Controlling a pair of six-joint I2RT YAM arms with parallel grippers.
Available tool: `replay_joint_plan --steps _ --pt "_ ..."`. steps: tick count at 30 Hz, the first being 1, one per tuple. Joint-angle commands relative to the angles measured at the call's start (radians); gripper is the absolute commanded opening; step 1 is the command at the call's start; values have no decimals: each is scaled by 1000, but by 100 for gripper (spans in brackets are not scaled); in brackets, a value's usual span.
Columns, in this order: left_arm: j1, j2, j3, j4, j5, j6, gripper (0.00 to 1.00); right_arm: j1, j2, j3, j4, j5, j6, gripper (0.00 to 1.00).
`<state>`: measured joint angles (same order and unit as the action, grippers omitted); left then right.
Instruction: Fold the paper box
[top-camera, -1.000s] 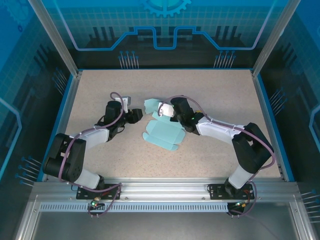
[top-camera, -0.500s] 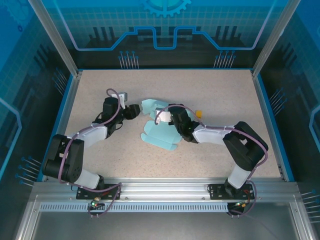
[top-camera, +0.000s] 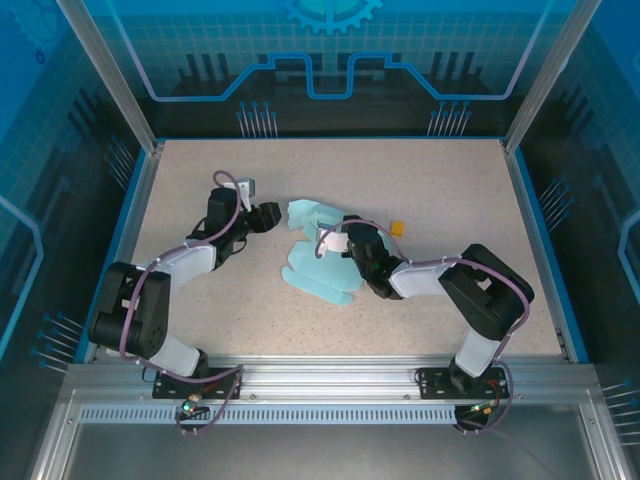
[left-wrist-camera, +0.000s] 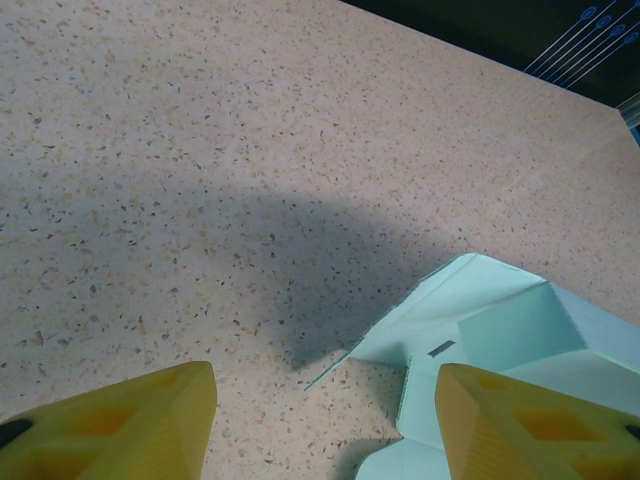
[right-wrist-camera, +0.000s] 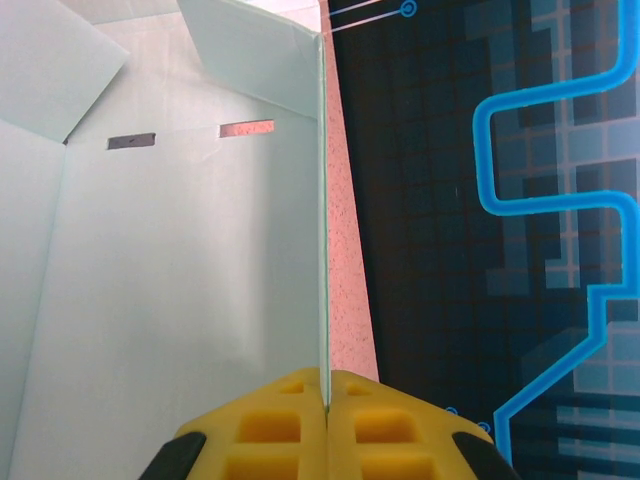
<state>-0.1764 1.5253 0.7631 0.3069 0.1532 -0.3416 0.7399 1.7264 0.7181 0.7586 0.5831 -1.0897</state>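
Observation:
The paper box (top-camera: 318, 270) is a pale light-blue die-cut card sheet, half raised in the middle of the table. My right gripper (right-wrist-camera: 327, 395) is shut on the edge of one of its panels, which stands upright as a thin line between the yellow fingers; the wide panel with two slots (right-wrist-camera: 150, 260) spreads to the left. From above, that gripper (top-camera: 335, 240) sits on the sheet. My left gripper (top-camera: 272, 214) hovers just left of the card, open with nothing between its yellow fingertips (left-wrist-camera: 130, 420). A corner of the paper box (left-wrist-camera: 480, 330) lies ahead of it on the right.
A tiny orange block (top-camera: 398, 228) rests on the speckled beige table (top-camera: 440, 180), right of the sheet. Aluminium posts and blue walls fence the table on all sides. Both arm bases sit at the near rail.
My right gripper dipped slightly with the card, dragging the sheet slightly and uncovering the orange block. My left gripper drifted a little toward the back of the table, staying open.

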Motion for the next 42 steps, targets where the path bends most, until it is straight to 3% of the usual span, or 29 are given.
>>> replay_joint_plan --steps 1,9,25,33,42 --pt "12 21 39 -29 -4 9 62 6 6 -36 90 23 45 0" --pt "14 88 91 -73 11 44 62 10 16 -77 182 44 57 0" --pt "37 344 372 -306 21 55 60 12 19 -59 159 43 44 0" --pt "30 452 477 -336 216 84 60 12 20 -51 151 44 53 0" --pt "14 397 386 -268 336 79 60 11 22 -42 137 46 56 0"
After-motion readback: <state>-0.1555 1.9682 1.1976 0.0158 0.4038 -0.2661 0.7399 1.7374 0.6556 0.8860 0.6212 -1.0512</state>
